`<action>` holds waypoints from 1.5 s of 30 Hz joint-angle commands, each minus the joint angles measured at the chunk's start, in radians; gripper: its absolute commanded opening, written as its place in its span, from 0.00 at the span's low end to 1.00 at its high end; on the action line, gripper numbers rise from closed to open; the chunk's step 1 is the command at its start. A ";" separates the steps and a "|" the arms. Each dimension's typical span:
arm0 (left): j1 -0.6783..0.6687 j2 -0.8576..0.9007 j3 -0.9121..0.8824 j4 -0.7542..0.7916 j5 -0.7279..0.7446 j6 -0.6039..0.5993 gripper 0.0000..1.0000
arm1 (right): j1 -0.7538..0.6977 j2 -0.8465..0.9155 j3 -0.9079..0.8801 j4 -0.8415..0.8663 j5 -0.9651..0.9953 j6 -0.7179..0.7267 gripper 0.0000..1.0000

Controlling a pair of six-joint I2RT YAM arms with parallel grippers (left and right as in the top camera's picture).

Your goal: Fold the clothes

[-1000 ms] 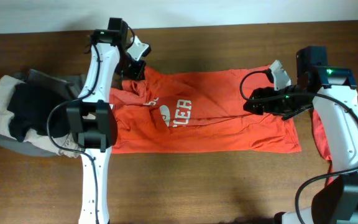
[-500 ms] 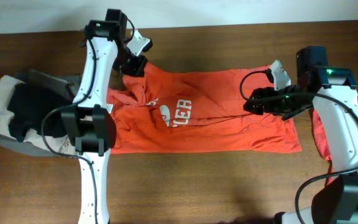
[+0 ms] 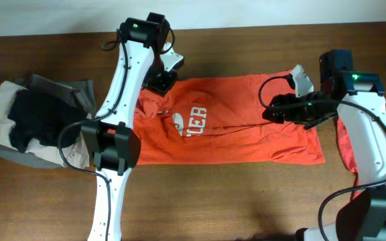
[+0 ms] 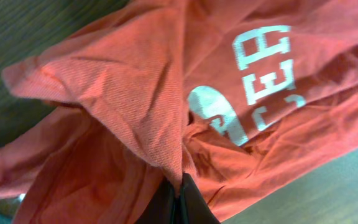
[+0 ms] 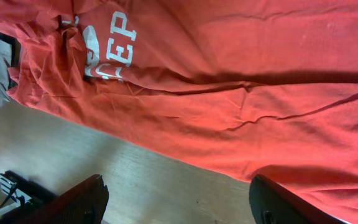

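The wooden table (image 3: 246,201) carries an orange-red T-shirt (image 3: 246,127) spread lengthwise across its middle, nearer the far edge than the near one, with its bottom hem toward the right edge and its collar end bunched toward the left. A heap of beige, black and grey garments (image 3: 25,120) sits against the left edge, apart from the shirt, probably set aside there. A smaller red cloth (image 3: 344,144) shows at the right edge, partly hidden behind the right arm. The left gripper (image 4: 179,199) is clamped on a fold near the shirt's left end, and the fabric rises to it in a taut ridge, which suggests it is lifting that end to carry it over the body of the shirt. The right gripper (image 5: 178,186) hangs above the shirt's right half with its fingers spread wide and nothing between them, seemingly waiting its turn. White letters (image 3: 196,118) show just beside the raised fold.
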 commanded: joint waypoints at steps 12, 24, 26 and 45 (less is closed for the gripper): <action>-0.044 -0.033 -0.244 -0.004 -0.052 -0.105 0.04 | 0.004 -0.021 0.011 0.011 0.003 -0.005 0.78; -0.134 -0.034 -0.342 0.017 -0.245 -0.217 0.06 | 0.000 0.002 0.011 0.304 0.126 0.239 0.82; -0.134 -0.034 -0.342 0.016 -0.243 -0.220 0.06 | -0.010 0.032 0.011 0.372 0.186 0.288 0.76; -0.136 -0.034 -0.342 0.061 -0.195 -0.236 0.14 | -0.216 0.491 0.011 0.912 0.076 0.171 0.75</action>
